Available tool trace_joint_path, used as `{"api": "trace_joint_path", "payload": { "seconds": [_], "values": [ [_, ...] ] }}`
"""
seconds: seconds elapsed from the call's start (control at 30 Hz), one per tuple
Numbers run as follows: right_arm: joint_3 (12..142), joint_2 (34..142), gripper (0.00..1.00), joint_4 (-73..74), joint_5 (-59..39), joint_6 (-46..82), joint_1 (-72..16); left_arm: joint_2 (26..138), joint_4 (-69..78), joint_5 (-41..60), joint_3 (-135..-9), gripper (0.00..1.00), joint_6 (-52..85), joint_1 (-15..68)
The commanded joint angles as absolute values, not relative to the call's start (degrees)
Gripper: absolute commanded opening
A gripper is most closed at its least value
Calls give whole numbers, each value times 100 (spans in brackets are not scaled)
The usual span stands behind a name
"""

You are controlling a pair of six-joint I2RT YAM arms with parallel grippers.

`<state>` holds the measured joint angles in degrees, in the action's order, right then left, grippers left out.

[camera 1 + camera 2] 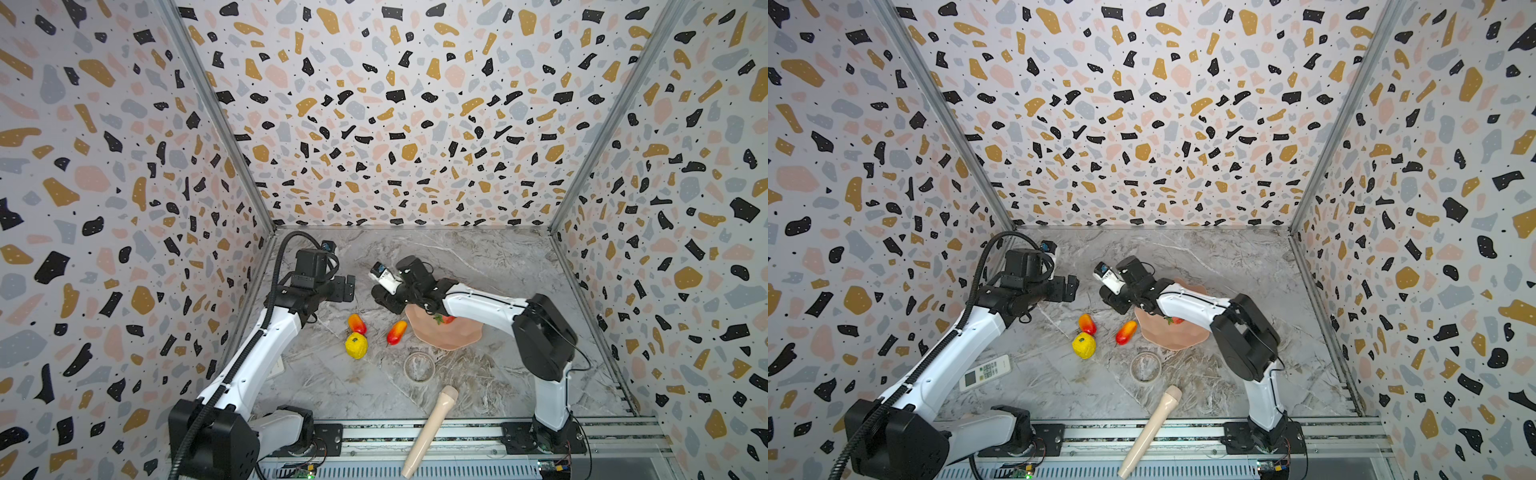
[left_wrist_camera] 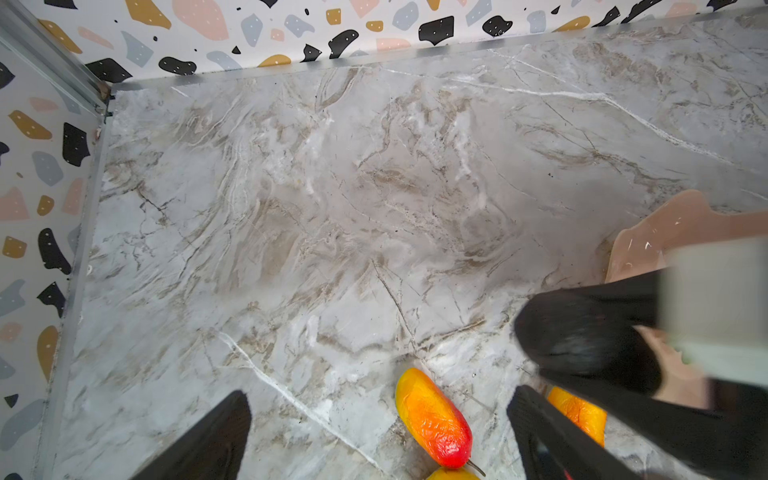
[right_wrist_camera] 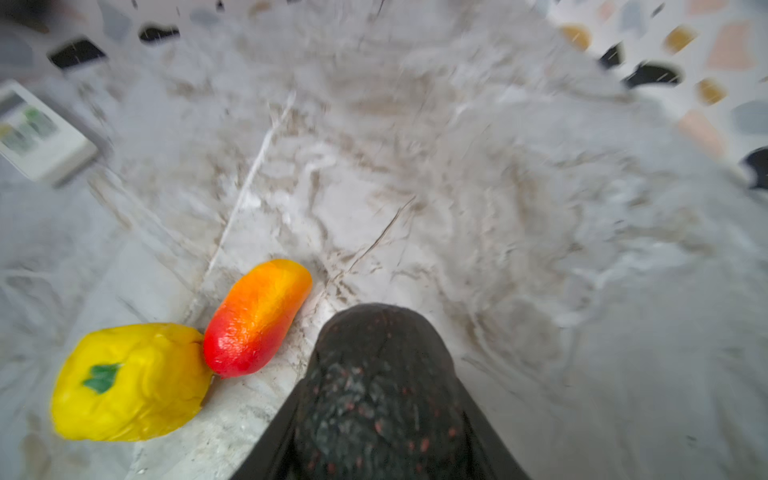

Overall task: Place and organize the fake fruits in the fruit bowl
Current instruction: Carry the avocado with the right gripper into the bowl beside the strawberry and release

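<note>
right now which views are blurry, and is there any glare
Right wrist view: tabletop and walls are motion-smeared, while the avocado close to the lens looks fairly crisp. Left wrist view: tabletop sharp, right arm smeared at the edge, white glints on the mango and the fruit bowl. Both top views: sharp, evenly lit, wall posts splayed by the wide lens.

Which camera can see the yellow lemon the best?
The right wrist view: the lemon is close and big there, with its bumpy skin and green leaf clear. Both top views show it whole but tiny. The left wrist view catches only a yellow sliver at the picture's edge.
</note>
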<state>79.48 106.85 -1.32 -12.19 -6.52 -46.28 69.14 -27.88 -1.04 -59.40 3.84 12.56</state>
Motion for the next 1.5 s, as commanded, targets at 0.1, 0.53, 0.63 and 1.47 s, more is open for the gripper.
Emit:
{"api": "trace_joint_path", "payload": {
  "seconds": [0.1,0.53,0.63,1.47],
  "values": [
    [6975,9405,4,-41,-933,-597,-3903,6904,-2534,-26,-5933,99,367,1282],
    [5768,8764,1,-405,-199,-562,-2667,7048,-2444,0,-5991,100,336,1318],
    [5739,8844,0,-413,-128,-568,-2606,7074,-2437,0,-6011,100,335,1336],
    [5179,8738,0,-492,0,-335,-2760,7090,-2416,70,-6114,100,308,1406]
  ]
}}
